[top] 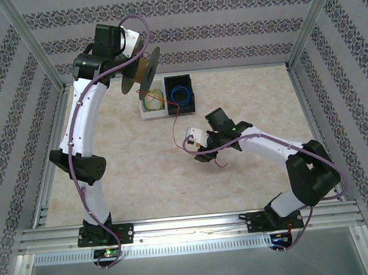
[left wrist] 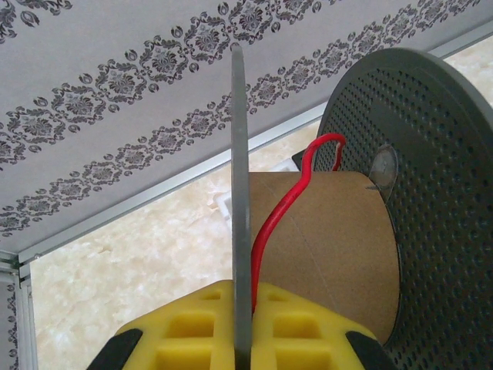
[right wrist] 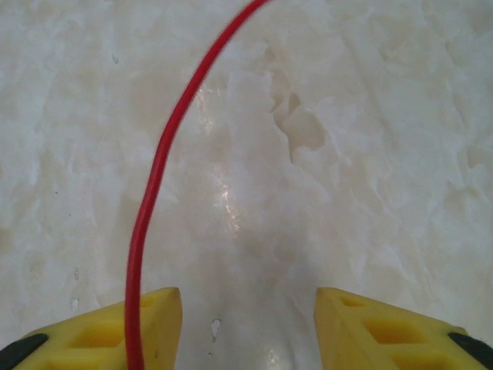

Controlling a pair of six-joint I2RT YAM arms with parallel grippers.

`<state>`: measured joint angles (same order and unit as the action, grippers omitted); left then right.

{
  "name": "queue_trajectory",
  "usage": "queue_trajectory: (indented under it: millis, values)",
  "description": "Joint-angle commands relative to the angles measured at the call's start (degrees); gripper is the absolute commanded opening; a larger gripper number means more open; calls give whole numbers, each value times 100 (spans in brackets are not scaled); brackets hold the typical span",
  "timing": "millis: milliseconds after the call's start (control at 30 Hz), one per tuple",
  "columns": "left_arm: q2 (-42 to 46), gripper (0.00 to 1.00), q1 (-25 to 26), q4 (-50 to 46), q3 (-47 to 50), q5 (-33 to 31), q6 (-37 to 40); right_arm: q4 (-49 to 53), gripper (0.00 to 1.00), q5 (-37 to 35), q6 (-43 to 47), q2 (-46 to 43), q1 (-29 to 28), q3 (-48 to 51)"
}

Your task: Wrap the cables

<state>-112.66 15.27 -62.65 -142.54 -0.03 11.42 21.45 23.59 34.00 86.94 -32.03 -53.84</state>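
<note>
Top external view takes in a pale marbled surface walled by patterned paper, with the left arm reared high at the far left and the right arm bent low across the middle right. At the left arm's tip a spool is held aloft over the far part of the surface, its grey discs on edge. Near it stands a white box holding a yellow-green coil, and just beside that a black box holding a blue coil. The red wire shows as one thin strand in front of the boxes, curving down to the right pincer, with a short tail lying on the surface beyond it. From the left wrist, the left pincer is clamped tight on the thin rim of the near disc; the wire rises beside that disc, crosses the brown cardboard core and ends in a small hook at the perforated far disc. From the right wrist, the right pincer's yellow fingers stand apart with bare surface between them; the wire crosses the inner corner of one finger, unpinched, and arcs away to the top edge.
</note>
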Motion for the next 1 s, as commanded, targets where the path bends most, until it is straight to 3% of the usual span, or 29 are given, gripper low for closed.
queue_trajectory:
  millis: [0,100,167,400,667,967]
  values:
    - [95,0,-47,257,-274,74,-8,127,37,-207,-27,95,-22,-210]
    - [82,0,-50,220,-270,98,-15,184,8,-348,50,83,-20,-370]
    - [82,0,-48,185,-257,121,-24,201,0,-427,143,23,-12,-485]
    - [143,0,-45,199,110,258,-95,65,0,-564,628,-498,115,-1121]
    - [421,0,-37,421,1022,487,-168,-496,0,-108,1094,-701,536,-2127]
    - [1321,0,-32,834,2550,586,-204,-1263,0,-1423,977,568,702,-3386]
